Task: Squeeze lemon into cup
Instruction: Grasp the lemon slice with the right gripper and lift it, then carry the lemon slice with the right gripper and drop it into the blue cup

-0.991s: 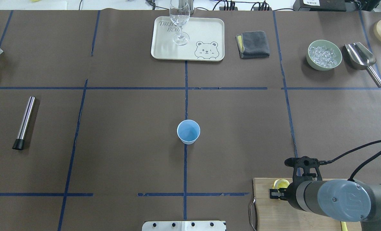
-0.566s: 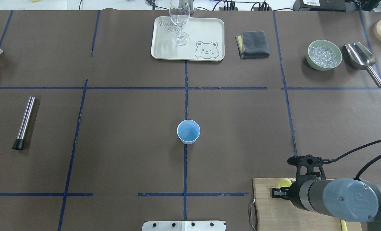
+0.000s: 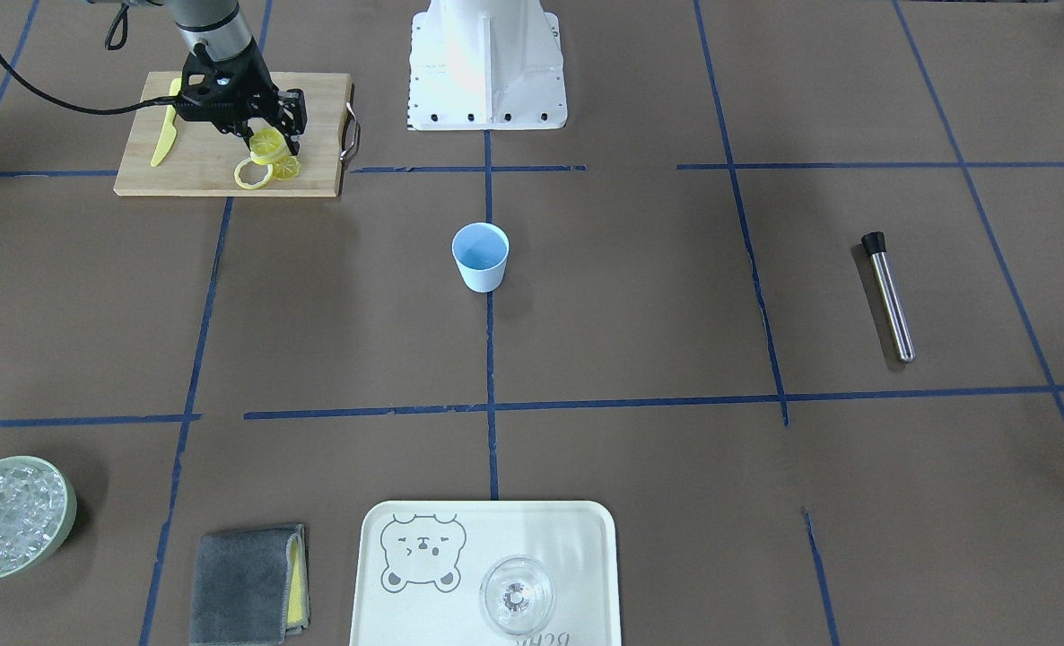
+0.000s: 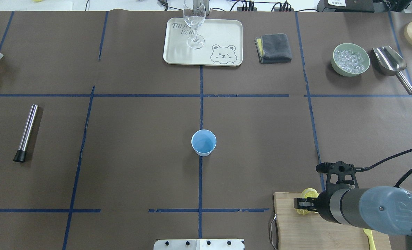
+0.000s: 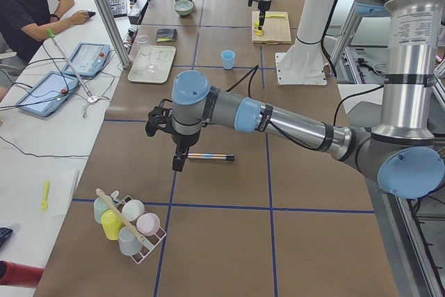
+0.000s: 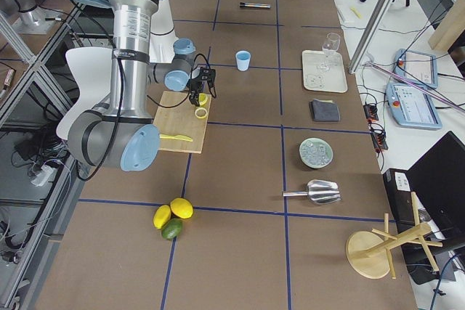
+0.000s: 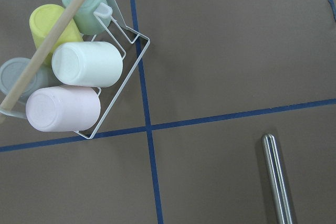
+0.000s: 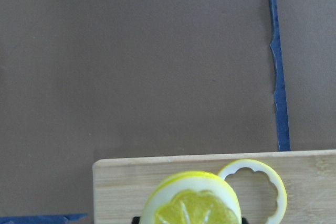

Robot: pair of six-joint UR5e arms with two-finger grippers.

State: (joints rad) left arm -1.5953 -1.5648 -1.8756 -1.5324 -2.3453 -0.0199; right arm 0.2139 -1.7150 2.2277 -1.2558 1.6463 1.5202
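Observation:
The light-blue cup (image 4: 203, 142) stands upright at the table's middle, also in the front view (image 3: 480, 256). My right gripper (image 3: 270, 136) is part open around a yellow lemon slice (image 3: 267, 144) and holds it just above the wooden cutting board (image 3: 200, 152). The slice shows in the overhead view (image 4: 310, 192) and at the bottom of the right wrist view (image 8: 191, 205). A hollow pale-yellow ring (image 3: 252, 173) and another slice (image 3: 289, 168) lie on the board. My left gripper (image 5: 179, 162) hangs over the table's left end; I cannot tell whether it is open.
A yellow knife (image 3: 164, 135) lies on the board. A steel muddler (image 4: 26, 132) lies at the left. Tray (image 4: 227, 34) with a glass (image 4: 194, 24), grey cloth (image 4: 273, 48), ice bowl (image 4: 351, 59) and scoop (image 4: 390, 62) line the far side. A mug rack (image 7: 73, 72) sits below the left wrist.
My right arm has moved up a little, still over the board, and the lemon slice in its gripper has come up off the board. The cup has not moved.

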